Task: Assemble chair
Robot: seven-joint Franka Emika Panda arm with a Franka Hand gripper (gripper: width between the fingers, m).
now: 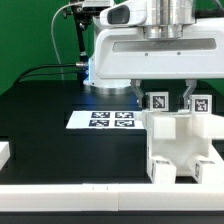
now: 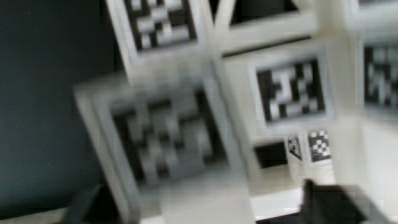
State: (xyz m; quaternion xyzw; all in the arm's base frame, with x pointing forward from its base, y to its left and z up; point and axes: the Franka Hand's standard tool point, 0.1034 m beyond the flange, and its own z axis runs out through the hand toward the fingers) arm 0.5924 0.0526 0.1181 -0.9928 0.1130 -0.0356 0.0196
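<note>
- Exterior view shows the chair (image 1: 180, 145) partly built: a chunky white body of joined panels stands on the black counter (image 1: 50, 120), close to the near edge at the exterior view's right.
- Two posts with square black-and-white tags rise from the top of that body, one tag (image 1: 157, 101) toward the exterior view's left and the other tag (image 1: 199, 103) toward its right.
- The robot arm hangs directly above the chair, and the pincer (image 1: 188, 96) reaches down around the left tagged post; one finger shows on each side of it.
- The pincer is not gripping the post yet: its fingers are still open around it.
- The wrist view gives only smeared white pieces with tags (image 2: 160, 140) very close to the camera, plus dark fingertips (image 2: 329, 200) at the frame's edge.
- The marker board (image 1: 112, 120) lies flat on the counter, well apart from the chair at its left in the exterior view.
- Judging by this, the build looks well advanced: several parts are already joined and no loose pieces show on the counter.
- What remains is probably seating or tightening the upper posts, though hidden parts cannot be ruled out.
</note>
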